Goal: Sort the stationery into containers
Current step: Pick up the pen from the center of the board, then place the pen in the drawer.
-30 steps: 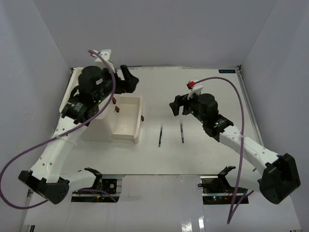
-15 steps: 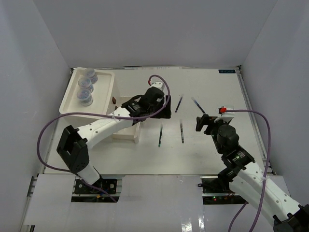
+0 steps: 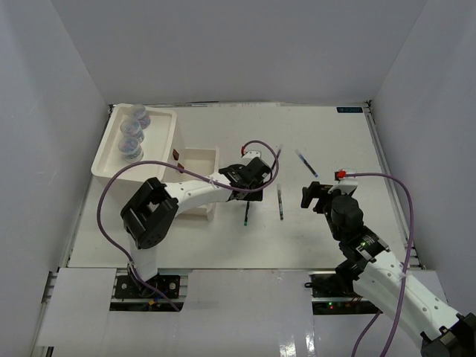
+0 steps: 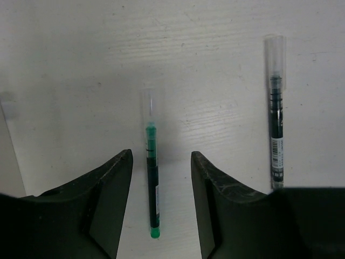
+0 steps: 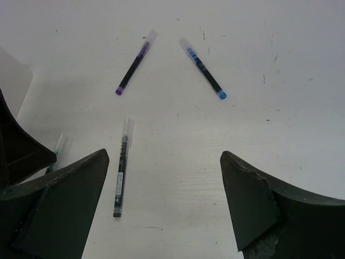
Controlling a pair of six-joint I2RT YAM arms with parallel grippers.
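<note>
Fingers stand wide on the left gripper [image 4: 160, 155]. The green pen [image 4: 152, 183] lies right in the gap, running lengthways between the two pads and touching neither. Its green end sits deep towards the palm, and its clear cap reaches out past the tips. It rides a touch nearer one finger than the other. The black pen [image 4: 276, 135] lies outside the gap, beyond the far finger and roughly parallel, well clear of the closing path.

This looks like the pick of the green pen, with the grasp not yet made. To do it well:
- Nudge across so the barrel sits dead centre between the pads.
- Lower until the tips just meet the table [image 4: 215, 54], since a pen this thin will slip under pads that float.
- Close on the coloured barrel rather than the slick clear cap.
- Close gently, or the pen may roll or squirt out.
- Lift level to the open drawer [image 3: 195, 182], which waits just off to the side of these jaws.

The right gripper [image 5: 164, 155] is spread wide too and holds nothing. Ahead of its jaws the purple pen [image 5: 132, 67] and blue pen [image 5: 204, 67] splay apart like a V. The black one lies nearer, just off one fingertip. Three jars [image 3: 132, 132] already sit in the top tray [image 3: 169, 137], far from both sets of jaws.
</note>
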